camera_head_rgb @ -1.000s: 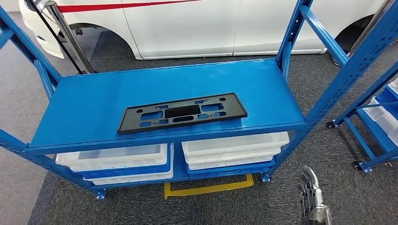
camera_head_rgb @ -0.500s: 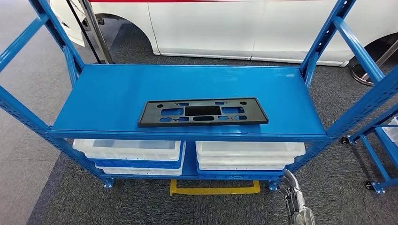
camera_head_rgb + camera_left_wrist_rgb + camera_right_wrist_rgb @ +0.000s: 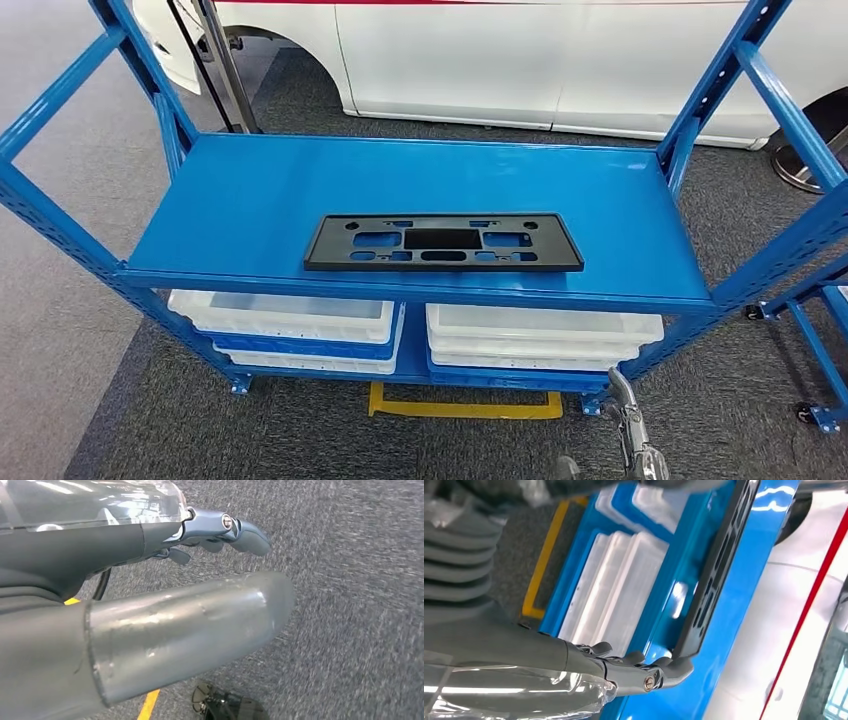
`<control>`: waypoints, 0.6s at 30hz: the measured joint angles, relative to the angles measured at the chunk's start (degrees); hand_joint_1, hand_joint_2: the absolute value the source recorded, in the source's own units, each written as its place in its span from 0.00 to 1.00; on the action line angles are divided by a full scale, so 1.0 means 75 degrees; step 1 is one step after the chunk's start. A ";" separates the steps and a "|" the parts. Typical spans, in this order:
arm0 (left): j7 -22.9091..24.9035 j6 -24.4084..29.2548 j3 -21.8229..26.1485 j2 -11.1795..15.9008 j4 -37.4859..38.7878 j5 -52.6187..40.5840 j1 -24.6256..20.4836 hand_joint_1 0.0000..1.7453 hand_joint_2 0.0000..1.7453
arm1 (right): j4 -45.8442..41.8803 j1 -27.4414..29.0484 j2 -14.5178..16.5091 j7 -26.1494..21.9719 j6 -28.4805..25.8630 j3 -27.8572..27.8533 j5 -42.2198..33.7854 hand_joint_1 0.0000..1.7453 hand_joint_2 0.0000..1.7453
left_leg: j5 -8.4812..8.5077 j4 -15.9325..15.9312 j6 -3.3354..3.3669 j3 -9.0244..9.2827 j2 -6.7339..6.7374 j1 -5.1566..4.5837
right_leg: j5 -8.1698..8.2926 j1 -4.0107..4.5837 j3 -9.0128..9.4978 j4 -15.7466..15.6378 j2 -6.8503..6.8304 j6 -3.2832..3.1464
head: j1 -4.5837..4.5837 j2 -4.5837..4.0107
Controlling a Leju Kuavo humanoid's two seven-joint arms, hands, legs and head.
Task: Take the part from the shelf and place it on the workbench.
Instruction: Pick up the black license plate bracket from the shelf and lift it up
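Note:
The part [image 3: 443, 243] is a long flat black plate with several cut-outs, lying near the front edge of the blue shelf [image 3: 260, 190]. My right hand [image 3: 630, 435] hangs low at the bottom right, below and in front of the shelf, fingers stretched out and holding nothing. The right wrist view has the part [image 3: 719, 570] edge-on on the shelf [image 3: 744, 630], with my right hand [image 3: 634, 672] well short of it. My left hand [image 3: 150, 605] hangs over grey carpet, fingers [image 3: 240, 527] extended, with nothing in it.
White trays [image 3: 290, 320] are stacked on the lower shelf level, left and right. Blue uprights [image 3: 60, 220] frame the shelf. A yellow floor marking [image 3: 465, 408] lies in front. A white car [image 3: 500, 50] stands behind. Another blue rack [image 3: 815, 340] is at the far right.
The whole picture has shifted: the camera moved, and the shelf now sits squarer and further right in the head view. My right hand shows lower at the bottom edge. The part has not moved on the shelf.

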 joint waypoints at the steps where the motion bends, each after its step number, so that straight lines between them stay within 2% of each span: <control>1: 0.0009 -0.0006 -0.0030 0.0000 -0.0030 -0.0036 0.0010 0.00 0.00 | 0.0022 -0.0013 0.0019 0.0125 0.0000 -0.0012 0.0259 0.00 1.00 | -0.0164 0.0229 -0.0044 -0.0095 0.0000 0.0006 | 0.0017 -0.0027 0.0007 -0.0031 -0.0015 -0.0040 | 0.0000 0.0000; 4: 0.0015 -0.0059 -0.0080 0.0002 -0.0079 -0.0204 0.0023 0.00 0.00 | 0.0173 -0.0107 0.0063 0.0581 0.0001 -0.0058 0.1245 0.00 1.00 | -0.0878 0.1596 -0.0158 -0.0725 0.0004 0.0063 | 0.0025 -0.0038 -0.0004 -0.0042 -0.0061 -0.0089 | -0.0002 0.0000; 5: 0.0012 -0.0083 -0.0086 0.0003 -0.0089 -0.0267 0.0030 0.00 0.00 | 0.0259 -0.0167 0.0072 0.0766 0.0002 -0.0064 0.1647 0.00 1.00 | -0.0964 0.1934 -0.0181 -0.0884 0.0005 0.0082 | 0.0023 -0.0039 -0.0008 -0.0037 -0.0068 -0.0089 | -0.0002 0.0000; 6: 0.0002 -0.0111 -0.0088 0.0003 -0.0096 -0.0338 0.0037 0.00 0.00 | 0.0361 -0.0238 0.0085 0.0959 0.0007 -0.0067 0.2088 0.00 1.00 | -0.0892 0.2002 -0.0197 -0.0918 0.0005 0.0099 | 0.0020 -0.0043 -0.0004 -0.0033 -0.0070 -0.0085 | -0.0002 0.0000; 7: -0.0012 -0.0135 -0.0088 0.0003 -0.0098 -0.0411 0.0040 0.00 0.00 | 0.0466 -0.0315 0.0096 0.1142 0.0011 -0.0069 0.2505 0.00 1.00 | -0.0677 0.1760 -0.0202 -0.0806 0.0006 0.0113 | 0.0014 -0.0049 0.0010 -0.0030 -0.0067 -0.0076 | -0.0003 0.0000; 9: -0.0056 -0.0186 -0.0085 0.0003 -0.0098 -0.0568 0.0028 0.00 0.00 | 0.0676 -0.0470 0.0117 0.1447 0.0017 -0.0074 0.3167 0.00 1.00 | -0.0137 0.0726 -0.0185 -0.0313 0.0013 0.0125 | -0.0011 -0.0058 0.0054 -0.0024 -0.0062 -0.0034 | -0.0002 0.0000; 11: -0.0126 -0.0224 -0.0062 0.0003 -0.0095 -0.0745 -0.0006 0.00 0.00 | 0.0884 -0.0640 0.0126 0.1660 0.0021 -0.0074 0.3547 0.00 1.00 | 0.0103 0.0001 -0.0123 0.0008 0.0012 0.0102 | -0.0026 -0.0039 0.0064 -0.0008 -0.0059 0.0045 | 0.0002 0.0000; 14: -0.0272 -0.0284 0.0070 -0.0002 -0.0085 -0.1083 -0.0065 0.00 0.00 | 0.1261 -0.0975 0.0127 0.1887 0.0030 -0.0024 0.4022 0.00 1.00 | 0.0142 -0.0155 0.0009 0.0029 0.0009 0.0091 | -0.0001 -0.0024 0.0058 -0.0033 -0.0053 0.0177 | 0.0003 0.0000; 15: -0.0316 -0.0307 0.0131 -0.0005 -0.0080 -0.1188 -0.0091 0.00 0.00 | 0.1397 -0.1094 0.0127 0.1930 0.0036 0.0005 0.4149 0.00 1.00 | 0.0172 -0.0189 0.0066 0.0041 0.0014 0.0103 | -0.0051 -0.0031 0.0043 0.0016 -0.0046 0.0212 | 0.0004 0.0000; 16: -0.0349 -0.0328 0.0194 -0.0009 -0.0076 -0.1277 -0.0124 0.00 0.00 | 0.1528 -0.1211 0.0127 0.1955 0.0048 0.0035 0.4242 0.00 1.00 | 0.0204 -0.0224 0.0126 0.0050 0.0020 0.0117 | -0.0187 -0.0041 -0.0034 0.0196 -0.0037 0.0241 | 0.0005 0.0000; 18: -0.0399 -0.0350 0.0315 -0.0012 -0.0058 -0.1408 -0.0190 0.00 0.00 | 0.1778 -0.1410 0.0127 0.1990 0.0086 0.0084 0.4348 0.00 1.00 | 0.0238 -0.0252 0.0205 0.0041 0.0031 0.0110 | -0.0662 -0.0054 -0.0420 0.1022 -0.0023 0.0282 | 0.0007 0.0000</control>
